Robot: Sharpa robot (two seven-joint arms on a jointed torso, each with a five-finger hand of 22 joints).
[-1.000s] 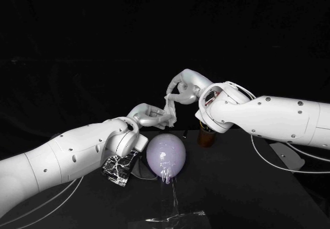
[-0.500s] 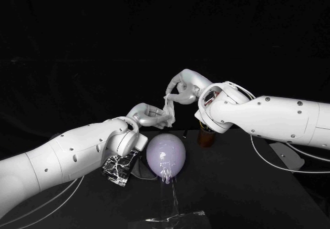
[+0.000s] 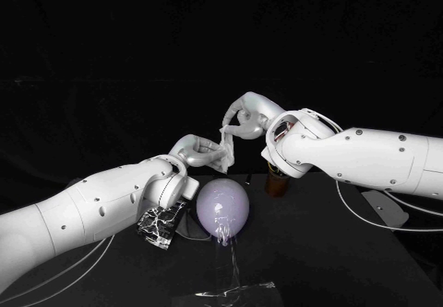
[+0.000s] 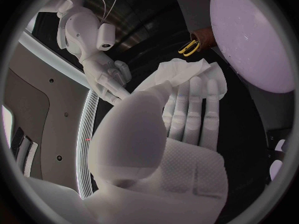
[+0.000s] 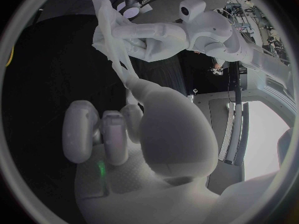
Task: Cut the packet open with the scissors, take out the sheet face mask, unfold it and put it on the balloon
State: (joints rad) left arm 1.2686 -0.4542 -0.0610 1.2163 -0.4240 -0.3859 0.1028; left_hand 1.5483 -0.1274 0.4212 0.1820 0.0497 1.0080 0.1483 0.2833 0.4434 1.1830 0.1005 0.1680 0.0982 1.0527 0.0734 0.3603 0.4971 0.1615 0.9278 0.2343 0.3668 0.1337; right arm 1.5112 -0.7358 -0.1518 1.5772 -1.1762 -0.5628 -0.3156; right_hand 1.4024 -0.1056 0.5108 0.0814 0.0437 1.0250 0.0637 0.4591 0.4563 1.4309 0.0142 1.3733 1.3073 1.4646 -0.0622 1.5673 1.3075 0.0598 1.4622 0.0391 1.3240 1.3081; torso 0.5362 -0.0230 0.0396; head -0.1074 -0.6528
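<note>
Black desk (image 3: 323, 256), dark backdrop. Mask (image 3: 225, 148) white, pulled into a crumpled strip between both hands, in the air just above the balloon (image 3: 223, 206), not touching it. Left hand (image 3: 198, 152) gripping lower end, fabric bunched between thumb and fingers. Right hand (image 3: 248, 120) pinching upper end, higher and farther back. Balloon pale lilac, on desk under mask. Packet (image 3: 157, 227), black marbled, just beside balloon under left forearm. Brown cup (image 3: 275, 185) behind balloon, below right arm; yellow scissors (image 4: 189, 48) handles sticking out. Clear film (image 3: 235, 291) flat at desk's near edge.
</note>
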